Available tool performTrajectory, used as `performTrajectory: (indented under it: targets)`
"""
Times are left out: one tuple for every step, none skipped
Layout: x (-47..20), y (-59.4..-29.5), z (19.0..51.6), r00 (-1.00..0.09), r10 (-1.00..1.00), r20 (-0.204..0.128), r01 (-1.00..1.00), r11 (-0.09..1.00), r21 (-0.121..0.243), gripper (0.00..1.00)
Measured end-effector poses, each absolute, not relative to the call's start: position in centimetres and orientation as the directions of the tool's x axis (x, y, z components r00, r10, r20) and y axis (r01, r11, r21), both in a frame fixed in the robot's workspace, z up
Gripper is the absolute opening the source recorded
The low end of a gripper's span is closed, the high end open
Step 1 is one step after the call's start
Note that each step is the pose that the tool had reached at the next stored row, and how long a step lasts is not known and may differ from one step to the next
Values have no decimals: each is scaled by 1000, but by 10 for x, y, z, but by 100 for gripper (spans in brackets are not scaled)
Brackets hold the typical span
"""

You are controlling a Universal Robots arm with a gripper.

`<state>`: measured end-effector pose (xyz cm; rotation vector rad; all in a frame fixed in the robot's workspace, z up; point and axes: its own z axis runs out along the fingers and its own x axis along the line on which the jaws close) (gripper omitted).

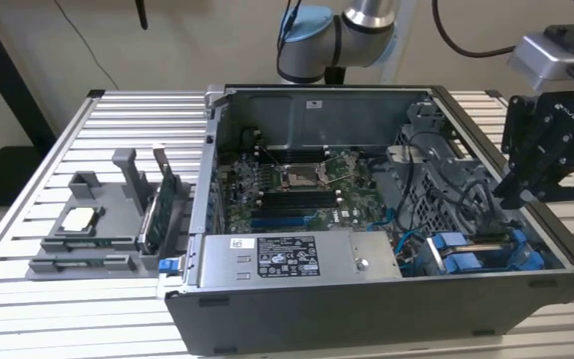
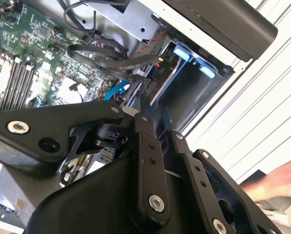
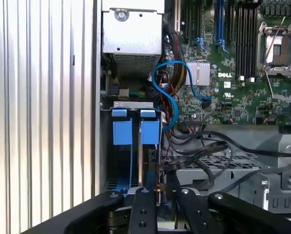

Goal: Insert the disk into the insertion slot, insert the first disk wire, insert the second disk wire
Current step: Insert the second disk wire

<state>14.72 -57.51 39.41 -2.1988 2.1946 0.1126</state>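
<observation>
While hanging over the case's right end, gripper [image 1: 522, 196] sits above blue-fitted insertion slot [image 1: 481, 250]; disk [image 3: 150, 170] edge-on inside per first wrist view; finger state unclear; second wrist view adds a hand [image 2: 277, 181] outside the case.

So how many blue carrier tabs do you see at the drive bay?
4: a pair at each end of the drive bay, one blue tab beside the case wall, the other blue tab beside the cables. More may be hidden.
</observation>
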Motion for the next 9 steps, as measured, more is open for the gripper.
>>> performTrajectory:
  targets:
    - [147, -575, 396, 1, -997, -75, -1000, -3, 28, 24]
    - [147, -575, 396, 1, -997, -75, -1000, -3, 28, 24]
    - [147, -575, 397, 1, -997, -75, -1000, -3, 28, 24]
    - [147, -575, 397, 1, -997, -75, -1000, -3, 28, 24]
    - [147, -575, 397, 1, -997, -75, -1000, -3, 28, 24]
    - [147, -575, 397, 1, -997, -75, -1000, -3, 28, 24]
    - [147, -575, 397, 1, -997, -75, -1000, -3, 28, 24]
    - [147, -575, 397, 1, -997, -75, -1000, -3, 28, 24]
    - [147, -575, 397, 1, -997, -75, -1000, -3, 28, 24]
